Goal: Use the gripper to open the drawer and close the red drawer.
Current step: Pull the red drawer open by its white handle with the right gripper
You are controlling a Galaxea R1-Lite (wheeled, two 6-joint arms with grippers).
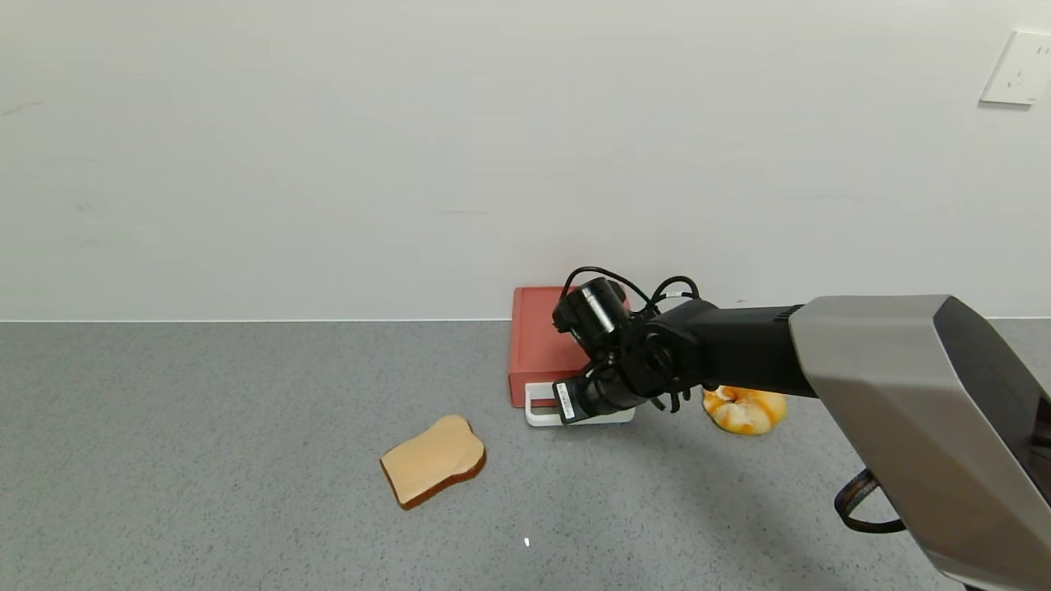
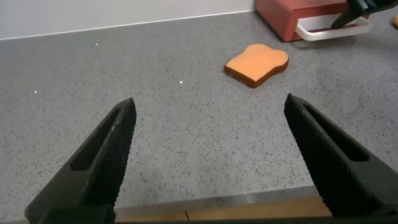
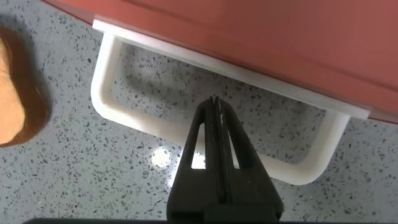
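I see the drawer (image 1: 539,345) as smooth, matt brick-red plastic, its loop handle (image 3: 205,127) a glossier white plastic jutting out above the speckled grey stone-look countertop (image 1: 205,427). My right gripper (image 3: 216,106) looks like matt black plastic, and the left gripper's fingers (image 2: 106,155) have finely ribbed, rubbery pads. The bread slice (image 1: 433,460) looks like smooth moulded foam.

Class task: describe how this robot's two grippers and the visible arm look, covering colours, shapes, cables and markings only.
The right gripper has flat black fingers with triangular cut-outs. Behind it sit a cylindrical black motor, looped black cables and a white barcode label, on a black-and-grey arm. The left gripper has two black fingers with ribbed inner pads.
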